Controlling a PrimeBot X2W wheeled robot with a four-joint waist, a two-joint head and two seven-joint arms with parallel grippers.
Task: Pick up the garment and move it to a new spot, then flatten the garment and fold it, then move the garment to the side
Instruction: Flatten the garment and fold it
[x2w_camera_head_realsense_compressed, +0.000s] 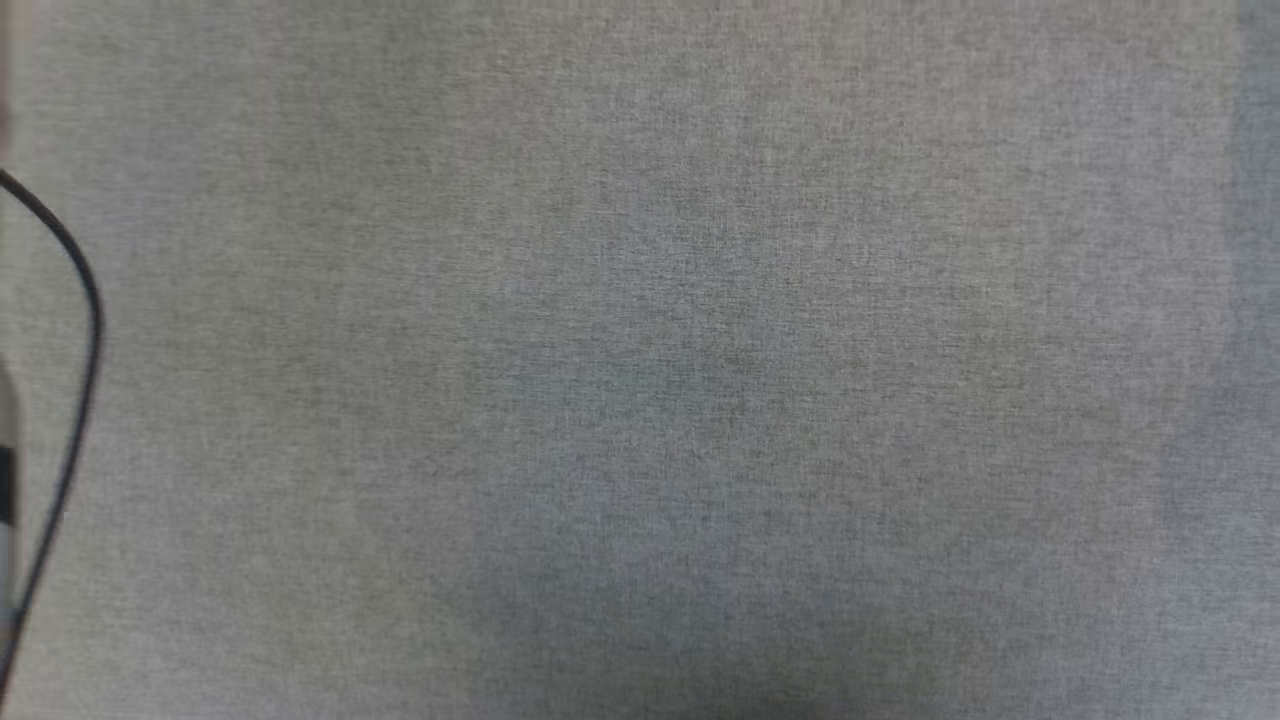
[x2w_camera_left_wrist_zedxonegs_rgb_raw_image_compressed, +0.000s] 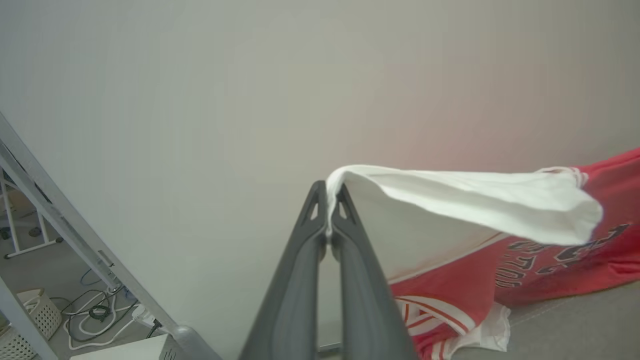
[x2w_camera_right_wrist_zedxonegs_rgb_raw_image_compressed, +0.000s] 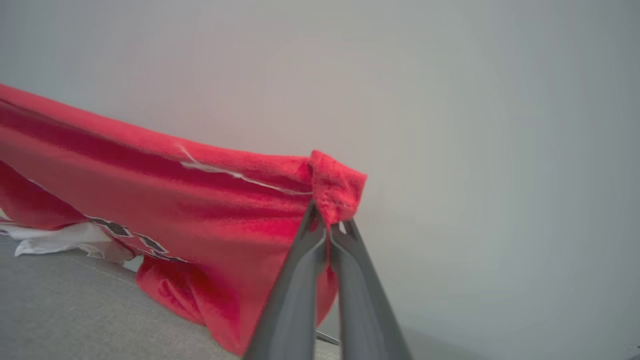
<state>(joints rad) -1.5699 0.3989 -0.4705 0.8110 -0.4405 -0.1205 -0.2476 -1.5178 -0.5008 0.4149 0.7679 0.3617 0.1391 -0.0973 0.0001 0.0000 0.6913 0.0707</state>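
The garment (x2w_camera_left_wrist_zedxonegs_rgb_raw_image_compressed: 450, 290) is a red jersey with white sleeves and black lettering, lifted off the grey cloth surface. In the left wrist view my left gripper (x2w_camera_left_wrist_zedxonegs_rgb_raw_image_compressed: 328, 200) is shut on the edge of a white sleeve (x2w_camera_left_wrist_zedxonegs_rgb_raw_image_compressed: 480, 200), which stretches away to the right. In the right wrist view my right gripper (x2w_camera_right_wrist_zedxonegs_rgb_raw_image_compressed: 329, 220) is shut on a bunched red edge of the garment (x2w_camera_right_wrist_zedxonegs_rgb_raw_image_compressed: 200, 210); the cloth hangs leftward, and its lower folds touch the grey surface (x2w_camera_right_wrist_zedxonegs_rgb_raw_image_compressed: 75, 310).
The head view looks down on plain grey fabric (x2w_camera_head_realsense_compressed: 640, 360) with a black cable (x2w_camera_head_realsense_compressed: 85, 300) curving along the left edge. Beyond my left gripper stand a pale wall, a slanted metal frame (x2w_camera_left_wrist_zedxonegs_rgb_raw_image_compressed: 55, 210), floor cables (x2w_camera_left_wrist_zedxonegs_rgb_raw_image_compressed: 95, 315) and a white basket (x2w_camera_left_wrist_zedxonegs_rgb_raw_image_compressed: 40, 310).
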